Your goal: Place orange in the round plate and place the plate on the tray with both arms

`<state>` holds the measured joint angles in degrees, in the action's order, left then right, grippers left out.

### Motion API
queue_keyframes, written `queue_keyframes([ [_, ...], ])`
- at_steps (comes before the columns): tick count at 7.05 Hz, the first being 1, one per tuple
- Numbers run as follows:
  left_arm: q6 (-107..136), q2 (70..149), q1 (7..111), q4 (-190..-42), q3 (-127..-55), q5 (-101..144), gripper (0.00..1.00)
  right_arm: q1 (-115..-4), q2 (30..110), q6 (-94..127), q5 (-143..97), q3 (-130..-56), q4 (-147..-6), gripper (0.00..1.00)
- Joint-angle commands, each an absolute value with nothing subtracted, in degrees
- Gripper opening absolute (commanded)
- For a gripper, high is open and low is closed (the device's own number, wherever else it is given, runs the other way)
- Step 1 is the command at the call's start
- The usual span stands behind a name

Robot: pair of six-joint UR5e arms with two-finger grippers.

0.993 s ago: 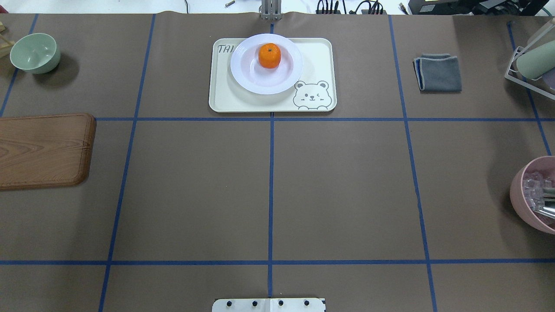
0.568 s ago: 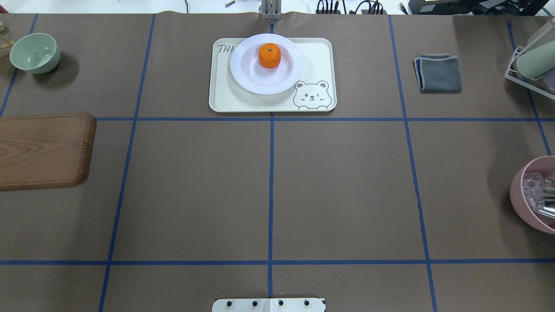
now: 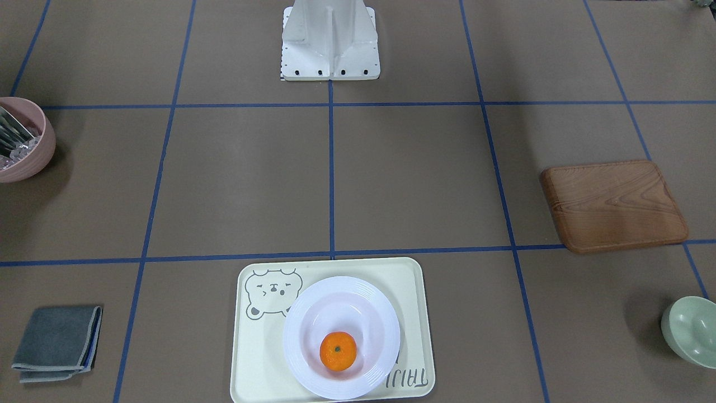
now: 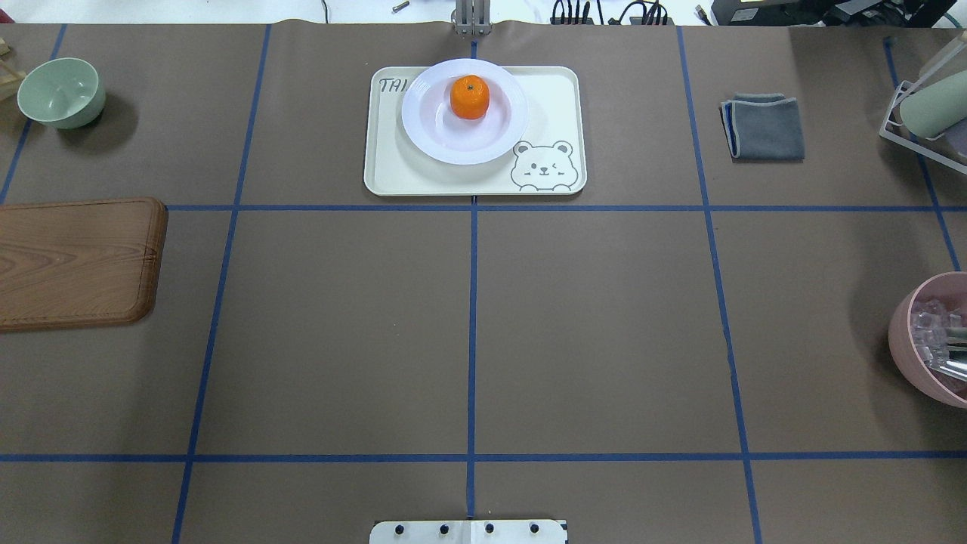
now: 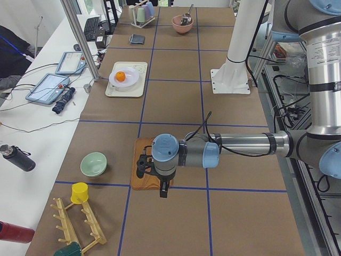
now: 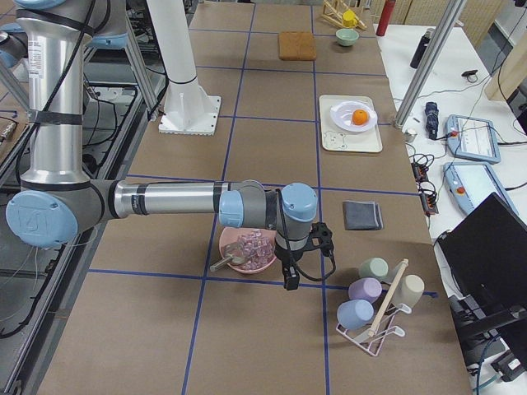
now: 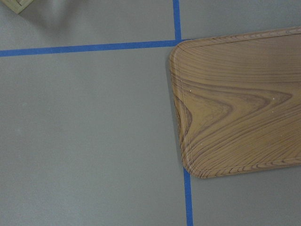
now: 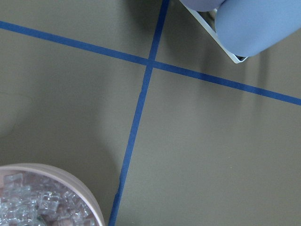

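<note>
Compared with the overhead pictures of a second ago: no change anywhere on the table. Same orange (image 4: pixel 469 97), same round plate (image 4: pixel 453 143), same tray (image 4: pixel 423 180), all in the same places.

Orange lying inside the round plate, stem dot up, a little toward the tray's far edge. Round plate standing on the tray, in its far half, covering part of the grey lettering and reaching about to the far edge. Bear drawing left free at the tray's near right corner.

Left gripper (image 5: pixel 163 188) hanging over the wooden board (image 4: pixel 75 261), well apart from the tray, on its left and nearer the robot. Right gripper (image 6: pixel 290 278) hanging just beside the pink bowl (image 4: pixel 933 340), well apart from the tray, on its right and nearer the robot. Shown only in the side views, so cannot tell how far open either one stands. Nothing of the task's things in either, judging from all three lying at the tray.

Judged from this stillness and from both arms so far from the tray: both parts of the task done, orange in plate and plate on tray. Probably nothing left except staying clear of the tray.
</note>
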<state>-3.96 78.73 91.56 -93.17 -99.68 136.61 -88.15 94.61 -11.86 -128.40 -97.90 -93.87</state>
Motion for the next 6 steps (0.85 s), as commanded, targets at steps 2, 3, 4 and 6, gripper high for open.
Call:
queue_keyframes([
  [2,-3.96,78.66,91.58,-93.16,-99.76,136.58,0.99,-88.15,94.92,-11.87,-128.50,-97.82,-93.87,1.00],
  [3,-3.96,78.66,91.67,-93.16,-99.84,136.23,0.99,-88.15,95.01,-11.87,-128.50,-97.82,-93.87,1.00],
  [4,-3.87,78.66,91.67,-93.16,-100.10,134.84,0.99,-88.15,95.01,-11.87,-128.58,-97.91,-93.87,1.00],
  [6,-3.87,78.58,91.85,-93.16,-100.46,134.38,0.99,-88.15,95.01,-11.87,-128.58,-97.91,-93.87,1.00],
])
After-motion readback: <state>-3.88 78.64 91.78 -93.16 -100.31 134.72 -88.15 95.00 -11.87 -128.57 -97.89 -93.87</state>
